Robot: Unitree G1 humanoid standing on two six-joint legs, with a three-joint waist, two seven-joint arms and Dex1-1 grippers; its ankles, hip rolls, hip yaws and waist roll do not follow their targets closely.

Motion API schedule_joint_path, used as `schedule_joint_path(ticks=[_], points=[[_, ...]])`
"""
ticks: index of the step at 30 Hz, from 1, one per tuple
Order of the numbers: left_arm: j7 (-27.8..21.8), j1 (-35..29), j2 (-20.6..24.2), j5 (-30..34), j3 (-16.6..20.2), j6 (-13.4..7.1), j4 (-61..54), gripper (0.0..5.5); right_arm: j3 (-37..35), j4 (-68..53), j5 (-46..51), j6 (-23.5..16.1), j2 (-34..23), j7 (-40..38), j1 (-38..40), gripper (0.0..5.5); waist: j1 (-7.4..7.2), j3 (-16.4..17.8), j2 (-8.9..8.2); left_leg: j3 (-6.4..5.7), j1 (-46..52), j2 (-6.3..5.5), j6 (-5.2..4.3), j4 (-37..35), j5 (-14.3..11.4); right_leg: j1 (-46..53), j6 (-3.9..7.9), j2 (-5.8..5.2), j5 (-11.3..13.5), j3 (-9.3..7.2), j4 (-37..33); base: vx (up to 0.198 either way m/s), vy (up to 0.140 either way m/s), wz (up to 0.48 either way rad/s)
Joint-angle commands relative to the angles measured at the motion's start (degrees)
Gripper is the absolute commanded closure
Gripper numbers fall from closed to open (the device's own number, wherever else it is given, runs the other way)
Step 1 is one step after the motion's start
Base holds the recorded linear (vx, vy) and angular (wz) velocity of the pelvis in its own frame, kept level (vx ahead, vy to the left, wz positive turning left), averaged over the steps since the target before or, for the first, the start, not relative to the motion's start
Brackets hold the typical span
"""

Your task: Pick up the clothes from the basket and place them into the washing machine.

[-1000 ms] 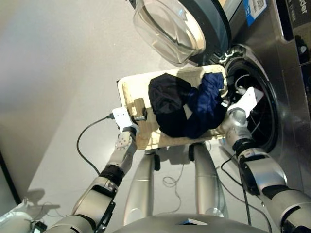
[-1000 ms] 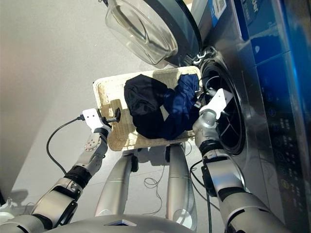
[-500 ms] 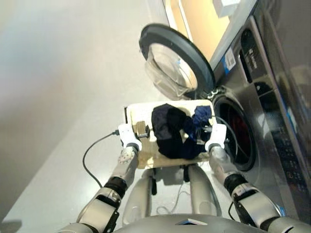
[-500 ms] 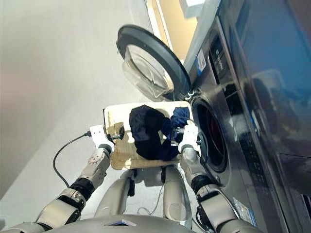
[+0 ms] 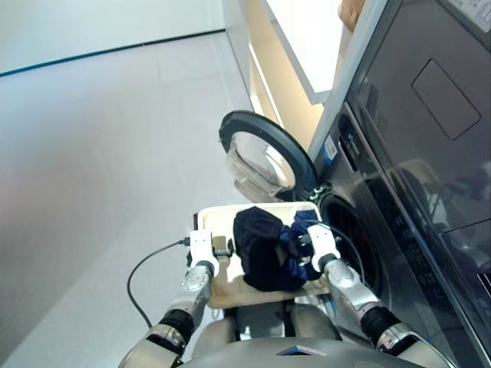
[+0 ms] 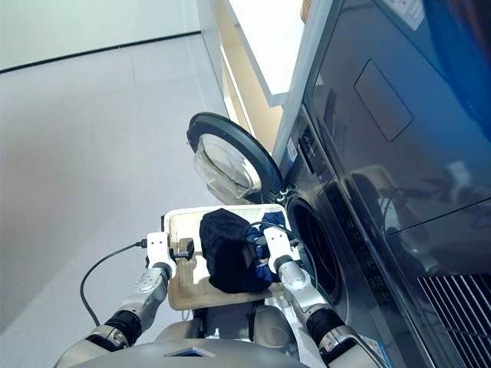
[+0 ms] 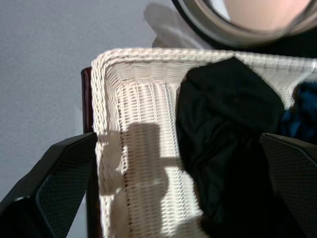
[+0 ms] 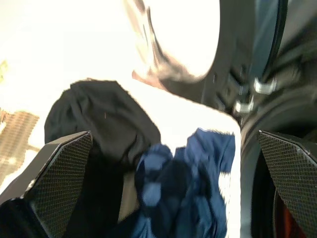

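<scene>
The basket (image 5: 217, 277) sat just in front of the robot, with the washer (image 5: 399, 230) to its right and the round door (image 5: 265, 157) swung open at the far side, hinged beside the drum opening (image 5: 349, 234). Two garments lay in the basket: the black one (image 5: 257, 249) heaped in the middle and the navy one (image 5: 295, 238) bunched against its right side, touching it, toward the washer. The basket's left part was bare wicker, with a shadow across it.

The left gripper (image 5: 221, 247) hovered over the basket's left edge; its wrist view showed both fingers (image 7: 59, 183) spread wide with nothing between them, the wicker rim and the black garment lying ahead. The right gripper (image 5: 301, 241) was over the navy garment at the basket's right side, near the drum opening. Its fingers (image 8: 49, 173) also stood wide apart in the wrist view, with the navy cloth (image 8: 183, 188) lying ahead between them, not pinched. A hint of orange-red showed low inside the washer (image 8: 282, 228) in that view; what it was could not be told.

A black cable (image 5: 142, 272) ran from the left wrist down over the pale floor (image 5: 100, 153).
</scene>
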Motion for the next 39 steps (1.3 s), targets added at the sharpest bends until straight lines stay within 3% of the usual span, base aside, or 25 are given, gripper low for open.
schedule_joint_path(ticks=[1, 4, 7, 16, 21, 22, 23, 26, 28, 39], points=[[1.2, -7.0, -0.9, 3.3, 1.5, -1.0, 3.6, 0.00, 1.6, -5.4, -1.5, -2.4, 0.3, 0.1, -2.5, 0.00, -0.75, 2.7, -2.66, 2.77, 0.9, -2.83, -0.03, 1.3, -3.1, 1.0, 5.63, -0.95, -0.9, 1.44, -2.2, -0.078, -0.009, -0.203], [2.7, -11.3, -1.0, 2.9, 0.7, -1.3, 3.9, 0.00, 2.1, -9.1, -0.6, -3.0, -0.4, -0.7, -5.5, 0.00, -1.46, 6.1, -2.99, 2.92, -3.9, -2.47, 0.31, 6.3, -4.2, -4.9, 5.04, -0.73, -2.1, 1.61, 3.8, -0.175, -0.013, -0.181], [3.6, -13.8, -1.0, 2.5, 0.5, -1.3, 4.3, 0.00, 2.8, -10.8, -0.3, -3.3, -0.7, -1.0, -7.4, 0.00, -2.08, 7.3, -3.48, 2.89, -9.2, -2.32, 0.50, 12.6, -6.4, -9.6, 4.59, -0.55, -3.4, 1.90, 8.8, -0.040, -0.009, -0.025], [6.7, -20.0, -1.0, 1.2, -0.3, -1.6, 4.4, 0.00, 4.1, -11.6, -1.6, -3.7, -0.1, -3.9, -15.1, 0.00, -3.07, 9.2, -3.18, 2.81, -20.4, -1.91, 0.30, 18.4, -7.7, -20.5, 4.40, -0.39, -3.9, 2.21, 13.1, -0.014, -0.002, -0.001], [7.7, -22.9, -0.2, 0.3, 0.0, -1.6, 4.7, 0.00, 4.0, -14.3, -1.7, -4.5, -0.2, -5.2, -18.1, 0.00, -3.82, 10.0, -3.31, 2.94, -27.3, -1.13, 0.58, 22.8, -8.8, -26.7, 4.13, -0.27, -4.1, 2.67, 15.9, -0.024, -0.003, 0.003], [7.9, -23.6, 0.0, 0.3, 0.1, -1.6, 4.8, 0.00, 4.0, -14.3, -1.6, -4.6, 0.0, -5.4, -18.8, 0.00, -3.92, 10.1, -3.29, 2.69, -28.9, -0.99, 0.70, 23.7, -9.2, -28.3, 4.03, -0.03, -4.2, 2.81, 16.6, 0.054, -0.013, 0.003], [8.2, -24.4, 0.2, 0.1, 0.2, -1.6, 4.8, 0.00, 3.9, -15.1, -1.6, -4.7, -0.1, -5.6, -19.5, 0.00, -3.86, 10.3, -2.89, 2.12, -30.1, -0.50, 0.53, 25.3, -11.4, -29.6, 4.16, 0.46, -6.1, 2.81, 18.4, 0.055, -0.019, -0.009], [8.7, -26.7, 1.0, -0.2, 0.1, -1.6, 4.7, 0.00, 3.9, -15.4, -2.1, -5.0, -0.1, -6.4, -21.0, 0.00, -4.33, 10.5, -2.67, 1.87, -35.0, -0.40, 0.75, 28.4, -12.4, -34.0, 3.91, 0.56, -6.5, 3.16, 20.4, 0.000, 0.000, 0.000], [9.1, -29.1, 2.6, -1.2, 1.4, -1.5, 5.3, 0.00, 3.8, -16.7, -2.4, -5.3, -0.1, -6.7, -22.7, 0.00, -4.80, 10.7, -2.72, 1.93, -39.2, -0.14, 1.10, 31.9, -13.7, -37.9, 3.53, 1.21, -7.2, 3.64, 22.9, 0.000, 0.000, 0.000], [9.2, -37.4, 7.0, -4.5, 3.9, -0.2, 8.9, 0.00, 3.6, -19.5, -0.4, -6.3, 0.9, -6.5, -25.4, 0.00, -6.01, 10.7, -2.72, 1.30, -49.8, 0.69, 2.41, 38.1, -16.2, -48.3, 3.18, 2.72, -8.2, 4.38, 27.7, 0.002, 0.001, -0.017]])
